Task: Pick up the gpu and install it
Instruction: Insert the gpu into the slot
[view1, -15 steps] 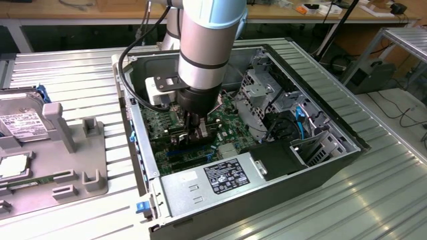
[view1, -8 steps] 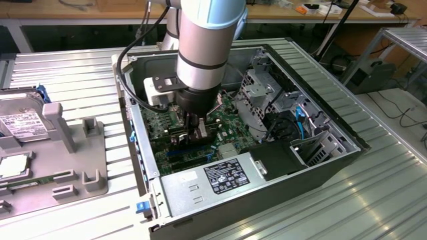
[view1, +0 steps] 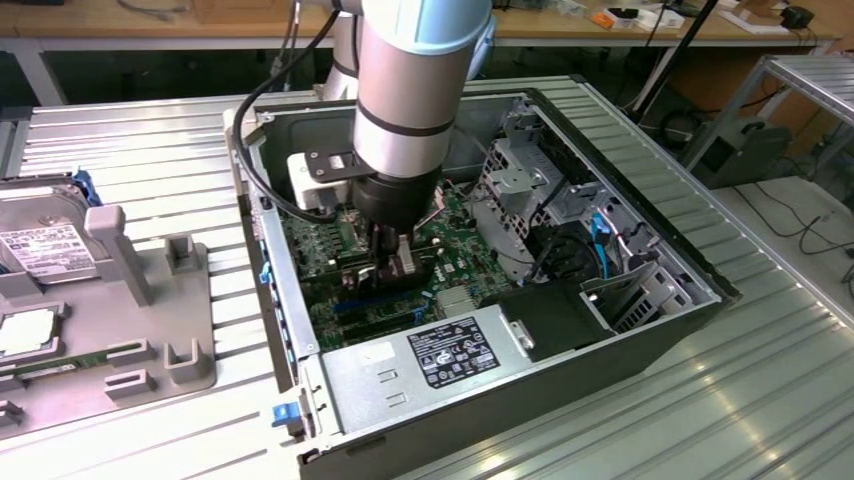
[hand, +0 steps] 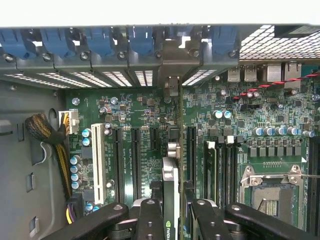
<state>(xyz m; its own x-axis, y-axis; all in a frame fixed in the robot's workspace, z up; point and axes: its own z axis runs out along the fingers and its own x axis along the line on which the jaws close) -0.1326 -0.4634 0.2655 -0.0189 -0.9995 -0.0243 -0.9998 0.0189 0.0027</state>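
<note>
Ribbed metal table (view1: 747, 380); jaws grip gpu (hand: 170, 200) over motherboard (hand: 150, 115).

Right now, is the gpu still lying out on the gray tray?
No. In the wrist view the gripper holds the gpu edge-on above the motherboard inside the computer case.

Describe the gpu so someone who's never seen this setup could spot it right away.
Find the open computer case lying on the metal table, with the green motherboard inside. The gripper reaches down into it, clamped on the gpu, held edge-on above the expansion slots. Unlike the fixed black slots beside it, it is a thin upright card with a silver end.
</note>
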